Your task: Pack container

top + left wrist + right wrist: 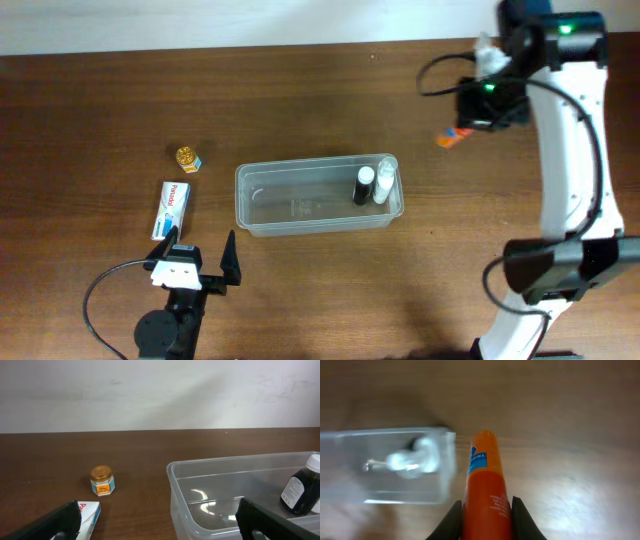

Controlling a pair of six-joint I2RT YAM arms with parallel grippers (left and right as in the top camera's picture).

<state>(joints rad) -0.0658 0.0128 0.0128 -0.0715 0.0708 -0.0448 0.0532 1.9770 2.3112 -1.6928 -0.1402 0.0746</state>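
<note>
The left gripper [202, 250] had its two fingers [52, 524] spread wide, with nothing between them. The container [300, 225] sat on the brown table [90, 100], just ahead of those fingers and a bit toward the right one. In the left wrist view, the right finger stood in front of the container's near wall.

Two small bottles stood up inside the container, at the end far from the left fingers. One was a dark bottle [363, 187] with a white cap. The other was a white bottle [383, 181], just beside it.

A flat white and blue box [174, 209] lay close to the left finger, a little ahead of it. A tiny jar [187, 158] with a gold lid stood farther ahead, past the box.

The right gripper [487, 510] had its fingers squeezed on an orange tube [482, 472]. The tube stuck out ahead of the fingers. In the blurry right wrist view, the end of the container showed near the tube's tip, on the left side of the fingers. The tube and the container were not touching.
</note>
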